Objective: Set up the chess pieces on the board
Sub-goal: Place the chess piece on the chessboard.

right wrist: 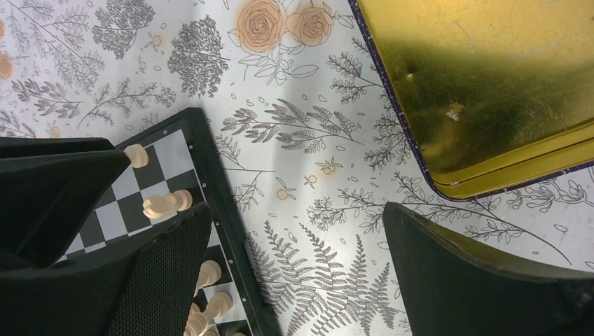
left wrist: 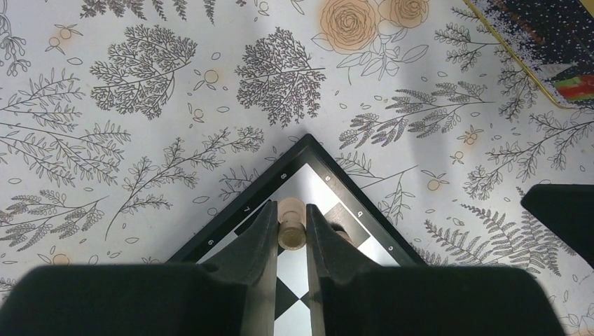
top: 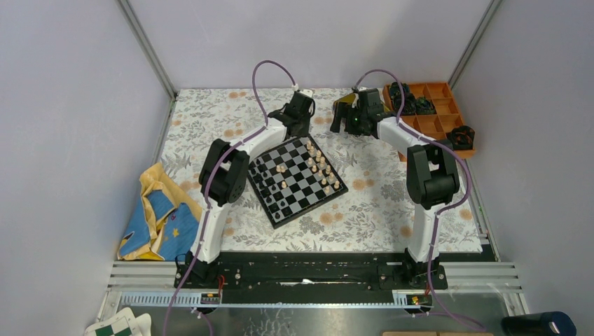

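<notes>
top: board [top: 298, 183] mid-mat, tan pieces [top: 320, 165] along its right side | left wrist: left gripper [left wrist: 293, 217] pinches tan piece [left wrist: 291, 227] upright over board's corner square, likely to seat it | right wrist: right gripper [right wrist: 295, 208] spread wide, empty, beside board's rim

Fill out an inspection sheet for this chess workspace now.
Surface: floral tablecloth, flat.
Job's things: board lies skewed; tan chess pieces mostly along its right edge; black ones not made out.
Clutter: gold tin, orange tray with black objects, blue-yellow cloth.
Grippers: left gripper shut on a tan piece at the board's far corner; right gripper open, empty, beside the tin.
Cables: purple cables arch high.
Surroundings: grey walls, metal frame.
</notes>
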